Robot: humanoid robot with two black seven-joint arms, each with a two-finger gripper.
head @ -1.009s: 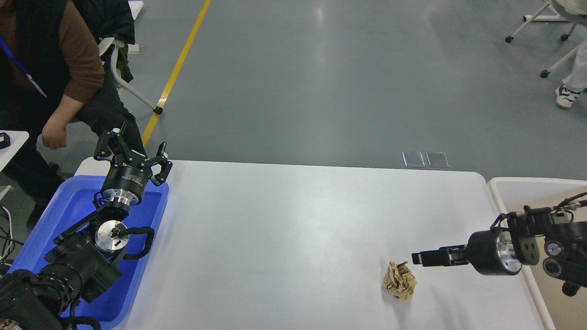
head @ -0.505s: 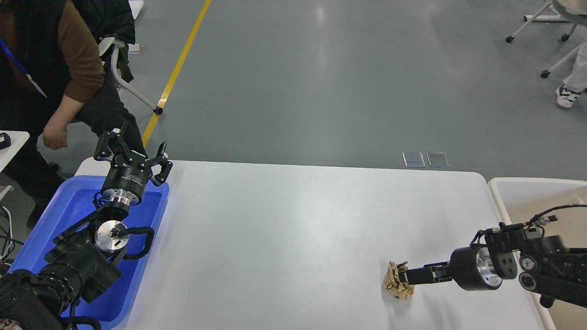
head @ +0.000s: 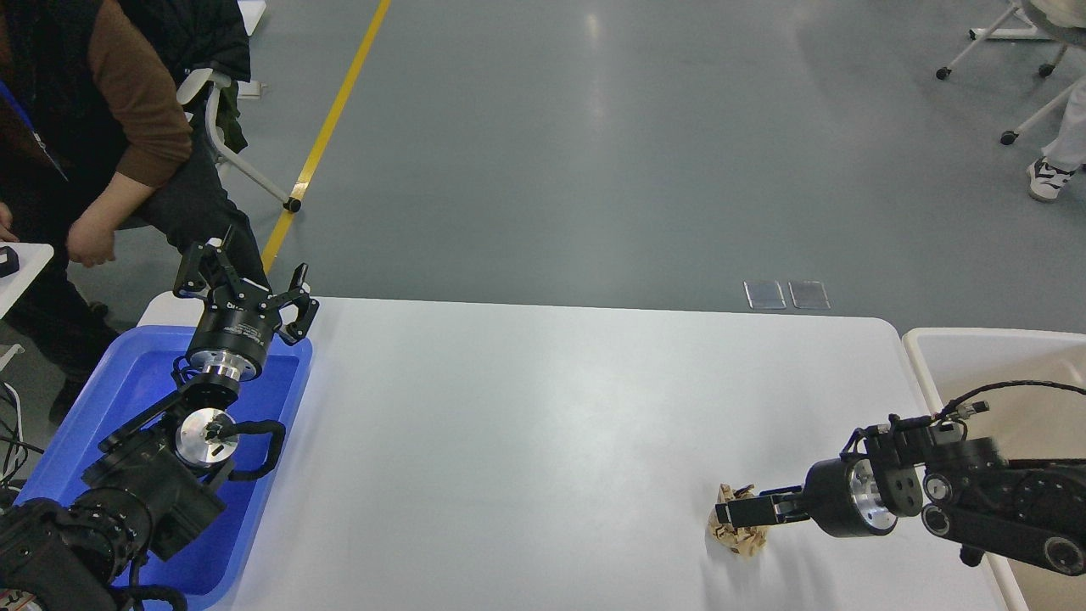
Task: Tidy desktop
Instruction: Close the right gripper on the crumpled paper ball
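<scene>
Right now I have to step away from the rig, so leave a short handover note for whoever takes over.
Left gripper: open, holding nothing, hovering above the far end of the blue tray.
Right gripper: coming down at the crumpled brown paper ball, seen end-on; whether the jaws have closed cannot be told.
Paper ball sits on the desktop, near its right front.
Beige bin stands just right of the desktop.
Under way: reach to the ball.
Left: grasp it, lift, drop it, probably in the bin.

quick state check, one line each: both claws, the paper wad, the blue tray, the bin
left claw: open, raised over the blue tray, holding nothing
right claw: at the paper wad, open or shut unclear
paper wad: crumpled, resting on the desktop
blue tray: nothing visible inside
bin: open-topped, no contents visible
</scene>
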